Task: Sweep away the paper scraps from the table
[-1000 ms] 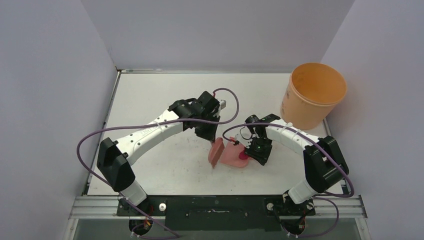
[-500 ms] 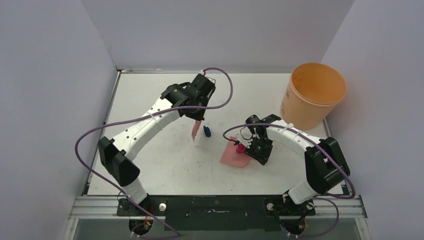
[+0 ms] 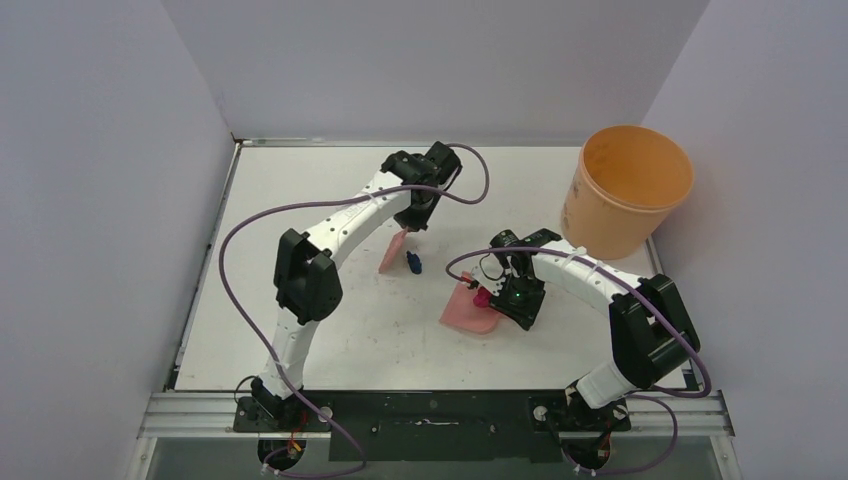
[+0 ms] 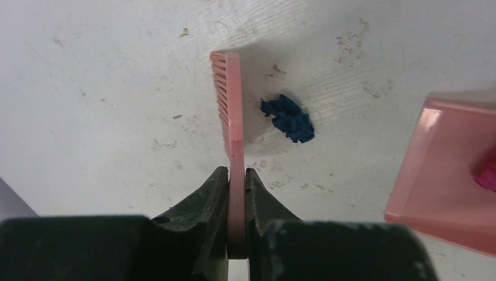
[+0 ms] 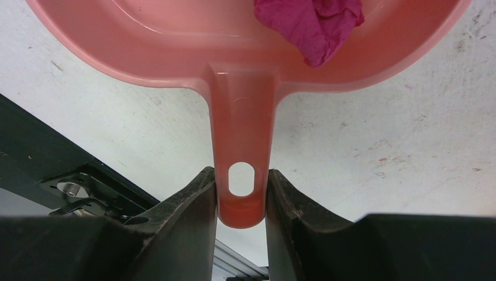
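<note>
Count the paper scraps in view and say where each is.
2. A dark blue scrap lies on the table beside the brush in the left gripper. A magenta scrap sits in the dustpan that the right gripper holds. The arms may hide others.

In the top view, each of the two arms is built of smooth white tubular links, the left arm [image 3: 345, 222] left of centre and the right arm [image 3: 592, 272] at lower right. The links are joined by blocky black joint housings [image 3: 305, 275], and a thin purple cable [image 3: 222, 255] loops loosely alongside. In the wrist views, the left gripper [image 4: 236, 171] and right gripper [image 5: 240, 171] show matte black, wedge-shaped fingers [image 5: 196, 205], faintly dusty.
</note>
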